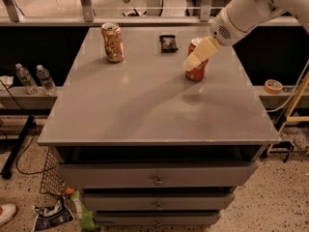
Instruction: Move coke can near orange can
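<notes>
The coke can (197,73), red with a silver top, stands upright at the right back of the grey table top (145,105). The orange can (112,42), pale orange-tan with mottled print, stands upright at the left back, well apart from the coke can. My gripper (192,63), cream-coloured on a white arm, reaches in from the upper right. It lies over the upper part of the coke can and hides much of it. Whether it touches the can does not show.
A small black packet (168,42) lies at the back between the two cans. Two water bottles (35,79) stand on a low shelf at the left. A tape roll (273,86) lies on the shelf at the right. Drawers (157,178) sit below the table top.
</notes>
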{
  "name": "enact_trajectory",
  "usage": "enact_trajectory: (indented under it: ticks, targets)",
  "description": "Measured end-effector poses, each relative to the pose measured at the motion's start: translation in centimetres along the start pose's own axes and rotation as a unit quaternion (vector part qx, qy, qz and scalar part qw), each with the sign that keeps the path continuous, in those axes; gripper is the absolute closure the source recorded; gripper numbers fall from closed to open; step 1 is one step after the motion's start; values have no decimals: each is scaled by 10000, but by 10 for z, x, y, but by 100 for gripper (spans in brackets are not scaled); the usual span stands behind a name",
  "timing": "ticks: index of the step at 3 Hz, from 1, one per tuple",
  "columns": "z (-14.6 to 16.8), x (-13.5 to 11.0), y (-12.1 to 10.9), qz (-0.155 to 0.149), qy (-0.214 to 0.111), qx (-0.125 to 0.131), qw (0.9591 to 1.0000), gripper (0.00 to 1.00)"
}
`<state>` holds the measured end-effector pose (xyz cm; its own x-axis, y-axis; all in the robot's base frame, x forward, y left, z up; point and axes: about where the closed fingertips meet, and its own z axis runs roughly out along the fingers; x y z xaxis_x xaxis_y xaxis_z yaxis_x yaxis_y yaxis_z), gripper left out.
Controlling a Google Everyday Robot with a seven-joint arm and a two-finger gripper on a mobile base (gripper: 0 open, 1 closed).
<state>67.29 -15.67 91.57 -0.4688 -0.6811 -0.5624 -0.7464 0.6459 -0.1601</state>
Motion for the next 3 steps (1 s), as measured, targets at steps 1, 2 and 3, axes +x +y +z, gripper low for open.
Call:
enact_trajectory:
  ticks: [1, 2, 3]
  targets:
    - [18, -7, -1, -45, 96, -80, 9999, 18]
    - [31, -9, 1, -70, 151, -202, 9997, 41]
    - [29, -24, 7, -227, -71, -352, 9991, 63]
